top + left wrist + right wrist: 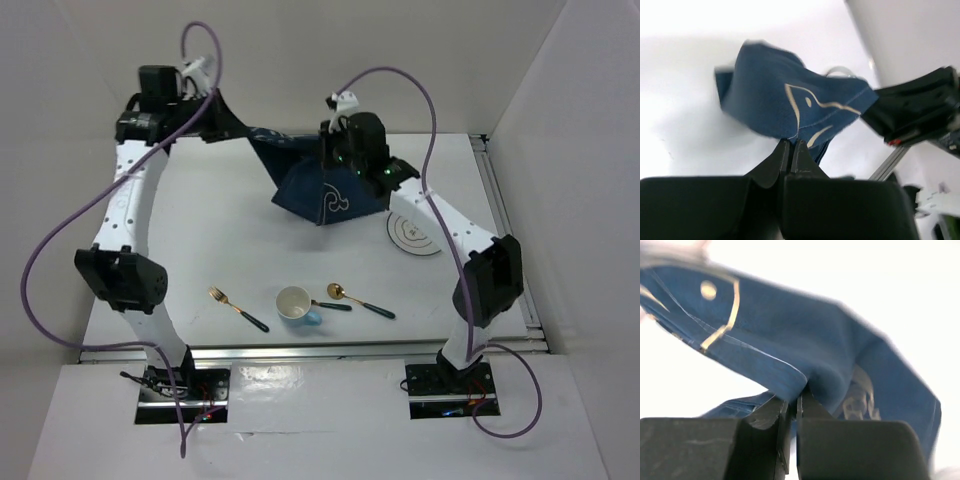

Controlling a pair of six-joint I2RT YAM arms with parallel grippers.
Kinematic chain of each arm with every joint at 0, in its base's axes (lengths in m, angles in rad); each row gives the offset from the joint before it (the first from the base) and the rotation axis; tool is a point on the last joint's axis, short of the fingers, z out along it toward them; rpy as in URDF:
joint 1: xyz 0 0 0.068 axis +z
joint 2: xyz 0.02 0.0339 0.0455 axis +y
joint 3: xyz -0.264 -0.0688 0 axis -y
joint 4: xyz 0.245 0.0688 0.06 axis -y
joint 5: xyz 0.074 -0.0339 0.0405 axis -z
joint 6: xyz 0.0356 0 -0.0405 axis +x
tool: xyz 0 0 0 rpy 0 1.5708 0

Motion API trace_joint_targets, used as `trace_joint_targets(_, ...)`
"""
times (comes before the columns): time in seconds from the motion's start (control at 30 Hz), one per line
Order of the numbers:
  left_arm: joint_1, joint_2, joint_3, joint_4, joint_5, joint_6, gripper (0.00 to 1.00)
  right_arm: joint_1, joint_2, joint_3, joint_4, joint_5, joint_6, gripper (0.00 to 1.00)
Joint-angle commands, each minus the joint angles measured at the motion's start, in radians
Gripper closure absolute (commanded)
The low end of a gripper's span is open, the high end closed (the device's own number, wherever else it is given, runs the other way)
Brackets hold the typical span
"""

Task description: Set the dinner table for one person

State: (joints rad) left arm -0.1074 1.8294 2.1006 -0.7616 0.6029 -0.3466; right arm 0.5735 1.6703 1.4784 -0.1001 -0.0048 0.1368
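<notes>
A navy blue placemat (325,188) with white whale drawings hangs stretched between my two grippers above the far part of the white dinner table (220,230). My left gripper (222,110) is shut on its left corner; in the left wrist view the cloth (790,100) rises from the closed fingertips (792,144). My right gripper (340,150) is shut on the cloth's upper edge near its middle, with the placemat (805,345) draped over it (794,401). A white plate (413,235) lies partly under the right arm. A white cup (294,303), a gold fork (237,308), a gold spoon and a short dark handle lie near the front.
Aluminium rails run along the table's front edge (310,349) and right edge (505,220). White walls close in the back and sides. Purple cables loop above both arms.
</notes>
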Motion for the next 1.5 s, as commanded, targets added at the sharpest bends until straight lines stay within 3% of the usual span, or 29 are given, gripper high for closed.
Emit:
trace_joint_targets(0.0, 0.142, -0.148, 0.015, 0.125, 0.127, -0.077, 1.0, -0.015, 0.106, 0.283, -0.033, -0.047, -0.085, 1.0)
trace_joint_targets(0.07, 0.192, -0.174, 0.024, 0.183, 0.171, -0.103, 1.0, -0.015, 0.143, 0.426, -0.053, -0.064, -0.098, 1.0)
trace_joint_targets(0.17, 0.273, -0.197, 0.073, 0.212, 0.231, -0.161, 1.0, -0.024, 0.174, 0.509, -0.053, -0.086, -0.098, 1.0)
trace_joint_targets(0.27, 0.296, -0.232, 0.073, 0.264, 0.305, -0.209, 1.0, -0.024, 0.174, 0.481, -0.009, -0.086, -0.098, 1.0)
trace_joint_targets(0.43, 0.2, -0.326, -0.112, 0.379, 0.396, -0.233, 1.0, -0.089, 0.12, 0.327, 0.068, -0.041, -0.068, 1.0)
trace_joint_targets(0.5, 0.116, -0.381, -0.27, 0.413, 0.452, -0.221, 1.0, -0.136, 0.111, 0.258, 0.077, -0.029, -0.056, 1.0)
trace_joint_targets(0.53, 0.088, -0.395, -0.324, 0.413, 0.471, -0.203, 0.98, -0.156, 0.111, 0.258, 0.033, -0.043, -0.043, 0.94)
trace_joint_targets(0.57, 0.065, -0.407, -0.376, 0.404, 0.471, -0.184, 0.89, -0.175, 0.111, 0.258, 0.011, -0.043, -0.043, 0.82)
trace_joint_targets(0.6, 0.036, -0.42, -0.48, 0.394, 0.471, -0.149, 0.52, -0.207, 0.121, 0.258, -0.01, -0.043, -0.03, 0.58)
trace_joint_targets(0.63, 0.035, -0.432, -0.557, 0.369, 0.471, -0.12, 0.23, -0.225, 0.121, 0.24, -0.035, -0.052, -0.02, 0.44)
trace_joint_targets(0.67, 0.026, -0.432, -0.582, 0.351, 0.46, -0.106, 0.18, -0.241, 0.121, 0.229, -0.035, -0.061, -0.02, 0.32)
trace_joint_targets(0.7, 0.026, -0.415, -0.593, 0.326, 0.451, -0.089, 0.16, -0.254, 0.111, 0.218, -0.047, -0.061, -0.01, 0.29)
trace_joint_targets(0.83, 0.063, -0.351, -0.544, 0.192, 0.362, -0.039, 0.14, -0.291, 0.085, 0.157, -0.067, -0.092, 0.0, 0.27)
trace_joint_targets(0.9, 0.081, -0.303, -0.513, 0.135, 0.31, -0.022, 0.19, -0.291, 0.063, 0.108, -0.076, -0.103, 0.009, 0.27)
trace_joint_targets(0.93, 0.107, -0.292, -0.513, 0.134, 0.301, -0.031, 0.25, -0.291, 0.048, 0.091, -0.09, -0.115, 0.009, 0.29)
trace_joint_targets(0.97, 0.124, -0.279, -0.513, 0.134, 0.285, -0.041, 0.41, -0.291, 0.03, 0.07, -0.111, -0.126, 0.021, 0.3)
trace_joint_targets(1.03, 0.165, -0.279, -0.562, 0.125, 0.184, -0.089, 0.62, -0.291, 0.019, 0.002, -0.136, -0.176, 0.049, 0.4)
trace_joint_targets(1.1, 0.192, -0.259, -0.594, 0.078, 0.066, -0.12, 0.71, -0.291, -0.009, -0.07, -0.188, -0.204, 0.079, 0.46)
trace_joint_targets(1.17, 0.224, -0.243, -0.636, 0.016, -0.156, -0.178, 0.64, -0.291, -0.009, -0.118, -0.226, -0.219, 0.121, 0.47)
trace_joint_targets(1.2, 0.235, -0.234, -0.651, -0.034, -0.225, -0.198, 0.55, -0.291, -0.009, -0.136, -0.283, -0.219, 0.148, 0.47)
trace_joint_targets(1.23, 0.247, -0.234, -0.707, -0.035, -0.311, -0.215, 0.37, -0.291, -0.009, -0.17, -0.311, -0.228, 0.174, 0.47)
trace_joint_targets(1.3, 0.285, -0.234, -0.781, -0.021, -0.341, -0.253, 0.23, -0.291, -0.009, -0.203, -0.366, -0.238, 0.242, 0.43)
trace_joint_targets(1.47, 0.342, -0.202, -0.95, 0.09, -0.37, -0.319, 0.19, -0.291, -0.041, -0.358, -0.326, -0.297, 0.375, 0.38)
